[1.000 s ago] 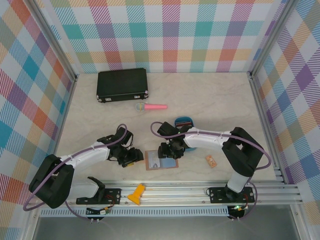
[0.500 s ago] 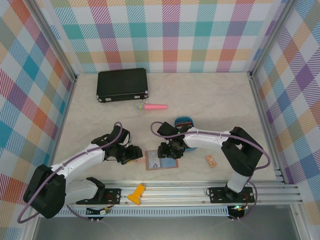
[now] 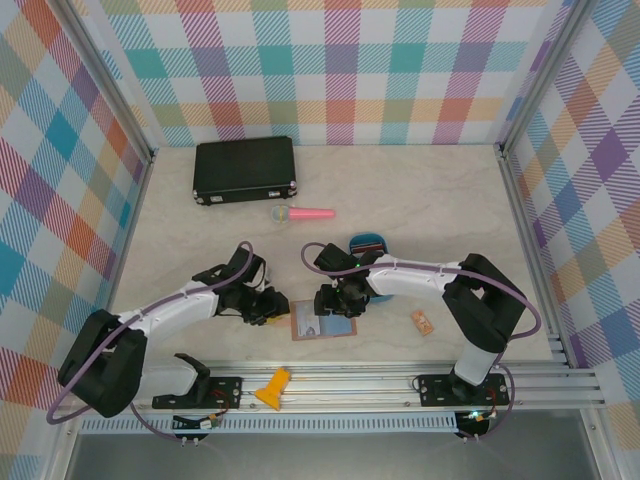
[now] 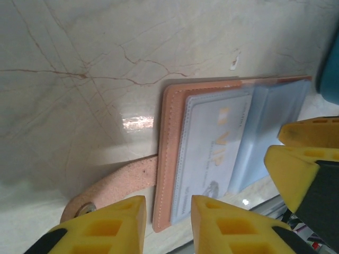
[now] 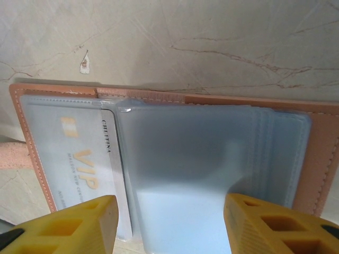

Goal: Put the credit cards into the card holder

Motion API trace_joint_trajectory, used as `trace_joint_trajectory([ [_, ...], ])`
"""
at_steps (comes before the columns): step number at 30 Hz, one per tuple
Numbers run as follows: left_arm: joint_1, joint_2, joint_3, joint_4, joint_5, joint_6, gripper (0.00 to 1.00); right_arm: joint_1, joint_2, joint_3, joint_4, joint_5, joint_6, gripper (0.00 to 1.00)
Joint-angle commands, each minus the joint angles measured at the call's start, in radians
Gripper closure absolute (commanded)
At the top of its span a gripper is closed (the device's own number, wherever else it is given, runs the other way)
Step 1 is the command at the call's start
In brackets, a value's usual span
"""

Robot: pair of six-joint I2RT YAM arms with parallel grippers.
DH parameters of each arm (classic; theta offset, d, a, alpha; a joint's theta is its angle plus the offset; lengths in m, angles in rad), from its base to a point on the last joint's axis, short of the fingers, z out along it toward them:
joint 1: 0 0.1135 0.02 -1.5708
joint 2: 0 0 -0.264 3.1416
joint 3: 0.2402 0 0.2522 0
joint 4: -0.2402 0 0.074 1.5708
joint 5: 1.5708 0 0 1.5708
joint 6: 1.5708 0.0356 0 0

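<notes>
From my station, the marble table takes up the middle of the overhead view. The black case is shut and lies at the far left, well apart from the work.

Both arms reach in toward the near middle. There the card holder lies open and flat, grey-blue inside up, between the two end effectors.

The left end effector has its yellow fingers drawn to a narrow gap. The holder's leather corner shows in that gap, with the snap strap just beside one finger. I cannot tell whether the fingers pinch anything.

The right end effector stands about half spread over the clear sleeves, one finger on each side, and I see nothing clamped.

A pink stick with a pale round head lies beyond the holder, toward the case. The blue tray is partly hidden behind the right arm.

One pale card marked VIP sits in a clear sleeve on the strap side of the holder. A small orange tag lies to the right of the holder, apart from it.
</notes>
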Motion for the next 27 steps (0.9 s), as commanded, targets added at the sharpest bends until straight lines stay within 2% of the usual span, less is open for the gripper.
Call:
trace_joint_trajectory([
  [1,0.009,0.030,-0.017,-0.020,-0.012,0.030,0.73,0.008,0.001,-0.010,-0.007,-0.014,0.018,0.44],
  [15,0.010,0.135,-0.069,0.058,-0.019,0.047,0.80,0.010,0.000,-0.011,0.002,-0.024,0.022,0.43],
  [27,0.009,0.105,-0.075,0.028,-0.031,0.050,0.81,0.011,0.018,-0.037,0.079,-0.066,0.048,0.43],
])
